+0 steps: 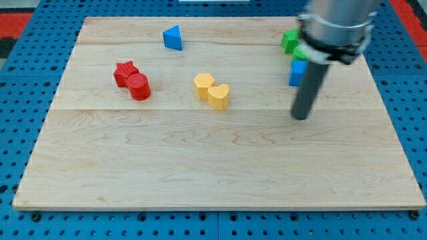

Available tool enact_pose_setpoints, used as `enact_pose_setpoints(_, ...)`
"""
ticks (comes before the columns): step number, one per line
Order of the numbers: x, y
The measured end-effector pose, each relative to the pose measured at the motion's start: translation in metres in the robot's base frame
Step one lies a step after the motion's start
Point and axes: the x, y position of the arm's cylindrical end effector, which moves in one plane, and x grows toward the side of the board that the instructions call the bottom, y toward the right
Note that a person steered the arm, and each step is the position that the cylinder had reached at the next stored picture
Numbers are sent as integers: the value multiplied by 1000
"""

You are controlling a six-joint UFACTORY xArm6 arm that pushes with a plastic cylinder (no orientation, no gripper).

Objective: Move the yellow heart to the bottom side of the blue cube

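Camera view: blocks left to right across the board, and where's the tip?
red star → red cylinder → blue triangle → yellow block → yellow heart → green block, then blue cube. My tip sits just below the blue cube, right of the heart.

Single camera view, set high at the board's near edge, looking down and forward at a steep slant. Wooden board (220,160) fills most of the frame; its far edge shows narrower than its near edge. Blue pegboard (20,100) shows on all sides, red strips at the top corners. Arm enters from the top right, close to the lens, blurred. No second view to compare.
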Motion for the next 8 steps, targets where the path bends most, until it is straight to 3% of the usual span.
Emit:
enact_pose_setpoints(2,-4,-173)
enact_pose_setpoints(3,-31,-189)
enact_pose_setpoints(6,-49,-62)
enact_pose_setpoints(8,-48,-62)
